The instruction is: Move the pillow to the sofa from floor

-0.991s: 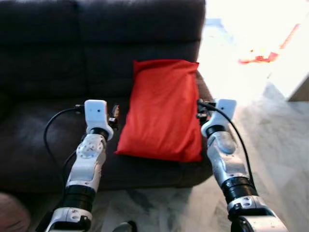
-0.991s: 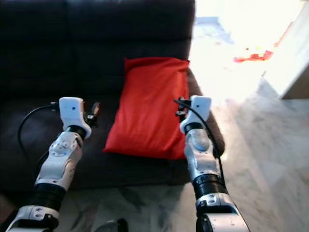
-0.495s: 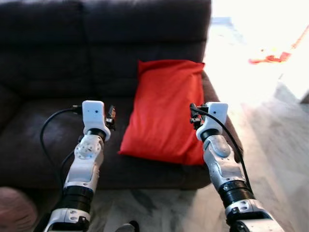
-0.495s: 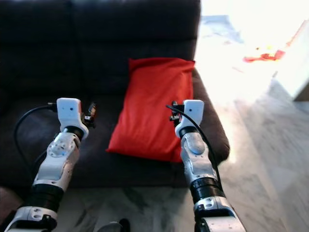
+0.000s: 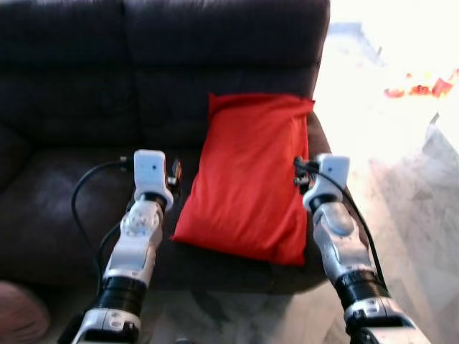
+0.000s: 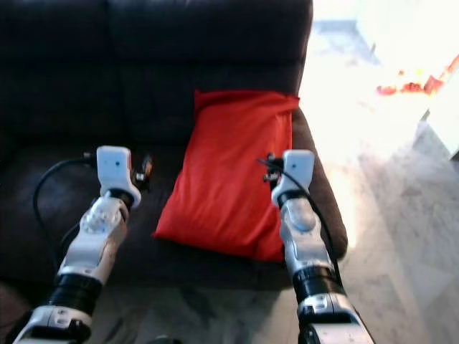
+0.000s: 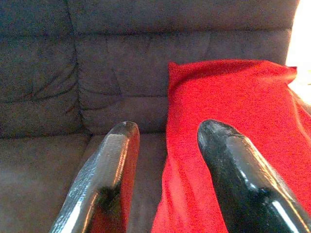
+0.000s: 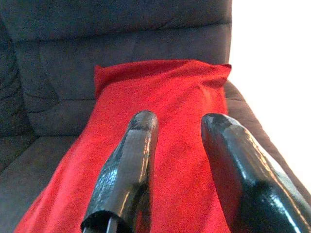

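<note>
No writing, brand or label can be read on anything here. At the near left corner a rounded pinkish shape (image 5: 18, 315) pokes in, too blurred to tell what it is. One dark sofa (image 5: 64, 107) spans the left and middle, with two back cushions split by a seam. The left gripper (image 7: 165, 133) hovers over the seat just left of the pillow, its two black fingers (image 7: 109, 170) parted by a moderate gap with nothing between them. A black cable (image 5: 82, 193) loops from the left wrist. One red pillow (image 5: 247, 179) lies on the right end of the sofa seat, its far edge propped against the backrest and its near edge close to the front of the seat. The right gripper (image 8: 180, 121) hangs above the pillow's right side; its fingers (image 8: 129, 165) stand apart by a moderate gap and grip nothing, and whether they touch the fabric cannot be told. To the right lies pale marbled floor (image 5: 416, 215), washed out by strong light farther off, where a small red and orange patch (image 5: 419, 87) sits, too blurred to identify.
</note>
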### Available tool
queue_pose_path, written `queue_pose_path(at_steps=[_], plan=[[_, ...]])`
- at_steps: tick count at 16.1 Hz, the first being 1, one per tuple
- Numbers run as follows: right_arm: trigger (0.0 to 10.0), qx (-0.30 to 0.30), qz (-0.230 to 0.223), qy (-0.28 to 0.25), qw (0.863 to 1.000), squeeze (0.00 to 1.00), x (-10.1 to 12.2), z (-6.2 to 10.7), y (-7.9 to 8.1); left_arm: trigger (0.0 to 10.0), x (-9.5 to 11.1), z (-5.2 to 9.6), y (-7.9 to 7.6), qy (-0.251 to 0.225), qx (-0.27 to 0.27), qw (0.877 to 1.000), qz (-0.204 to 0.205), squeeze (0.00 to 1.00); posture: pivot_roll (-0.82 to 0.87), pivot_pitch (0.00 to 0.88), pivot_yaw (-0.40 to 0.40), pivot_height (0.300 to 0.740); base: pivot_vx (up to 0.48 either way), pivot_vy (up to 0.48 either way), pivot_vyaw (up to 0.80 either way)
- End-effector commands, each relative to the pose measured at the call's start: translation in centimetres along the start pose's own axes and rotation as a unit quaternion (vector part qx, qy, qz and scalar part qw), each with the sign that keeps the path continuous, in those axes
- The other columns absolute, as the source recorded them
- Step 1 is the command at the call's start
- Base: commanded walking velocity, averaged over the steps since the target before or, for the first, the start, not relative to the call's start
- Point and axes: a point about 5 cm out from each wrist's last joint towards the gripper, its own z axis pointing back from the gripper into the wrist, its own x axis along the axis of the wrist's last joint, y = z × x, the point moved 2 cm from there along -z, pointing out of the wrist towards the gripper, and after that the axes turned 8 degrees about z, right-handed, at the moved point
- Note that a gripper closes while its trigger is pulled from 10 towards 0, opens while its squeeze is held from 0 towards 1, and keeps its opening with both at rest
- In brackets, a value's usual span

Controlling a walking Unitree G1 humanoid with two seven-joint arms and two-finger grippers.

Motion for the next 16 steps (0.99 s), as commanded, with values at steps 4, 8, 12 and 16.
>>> queue_pose_path(at_steps=[4, 8, 12, 16], plan=[[10.0, 0.011, -0.005, 0.000, 1.000, 0.00, 0.1, 0.0, 0.8, 10.0, 0.0, 0.1, 0.7, 0.002, 0.010, 1.000, -0.010, 0.00, 0.12, 0.140, -0.013, 0.740, 0.293, 0.000, 0.00], [10.0, 0.016, -0.003, 0.000, 1.000, 0.00, 0.0, 0.0, 1.0, 10.0, 0.1, 0.1, 0.8, 0.000, 0.010, 1.000, -0.011, 0.00, 0.11, 0.132, -0.014, 0.740, 0.293, 0.000, 0.00], [10.0, 0.032, 0.007, 0.025, 0.999, 0.00, -1.0, 0.4, 1.4, 10.0, -0.9, 0.4, 1.0, 0.023, 0.014, 1.000, 0.003, 0.00, 0.11, 0.130, -0.017, 0.740, 0.127, 0.000, 0.00], [10.0, 0.064, 0.041, 0.111, 0.991, 0.00, -4.4, 1.6, 1.6, 10.0, -4.8, 1.6, 2.2, 0.129, 0.061, 0.989, 0.033, 1.00, 0.11, 0.146, -0.022, 0.740, 0.000, 0.000, 0.00]])
